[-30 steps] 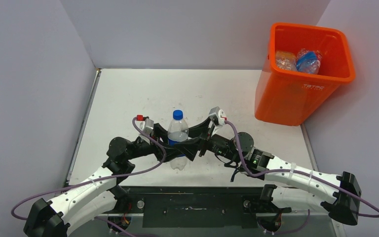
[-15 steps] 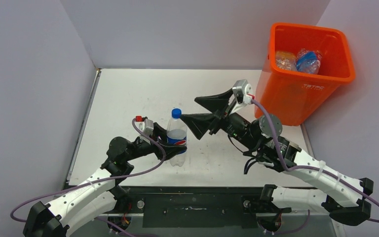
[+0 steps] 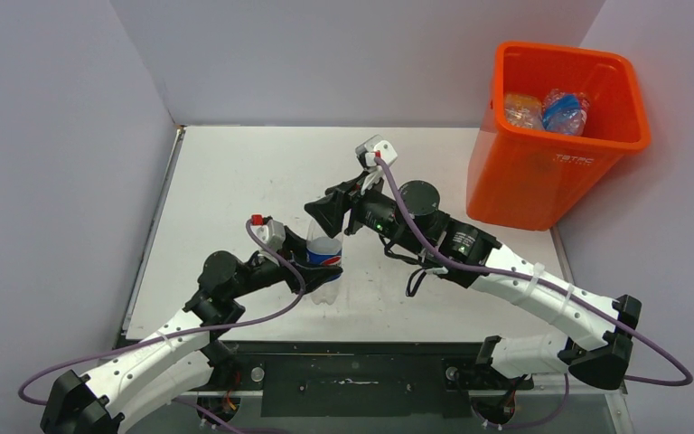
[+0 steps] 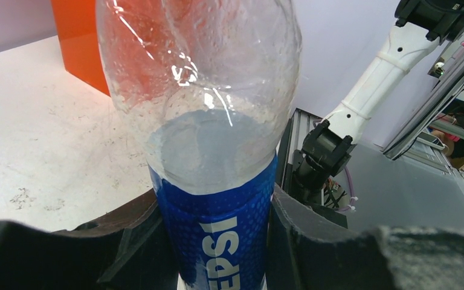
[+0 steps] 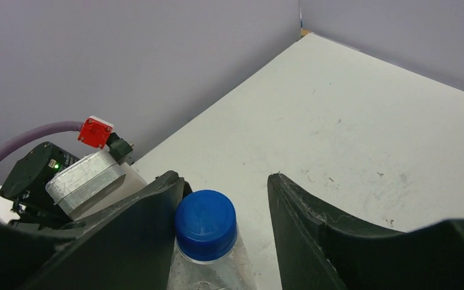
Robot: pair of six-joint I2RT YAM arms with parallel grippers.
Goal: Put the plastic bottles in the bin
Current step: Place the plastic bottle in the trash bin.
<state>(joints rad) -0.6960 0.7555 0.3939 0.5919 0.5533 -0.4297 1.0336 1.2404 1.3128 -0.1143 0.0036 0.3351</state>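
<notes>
A clear plastic bottle with a blue label and blue cap is held upright in the air above the table's near middle. My left gripper is shut on it at the label, one finger on each side of the bottle. My right gripper hovers over the bottle's top, open, its jaws straddling the cap. The left finger touches the cap and the right finger stands apart from it. The orange bin stands at the far right with bottles inside.
Grey walls close the table on the left, back and right. The bin shows behind the bottle in the left wrist view. The left wrist's camera block with a red plug sits close beside the cap.
My right gripper let go of the bottle's side, swung up toward the bin with jaws wide, then came back over the cap with jaws narrower. The left gripper kept hold.
</notes>
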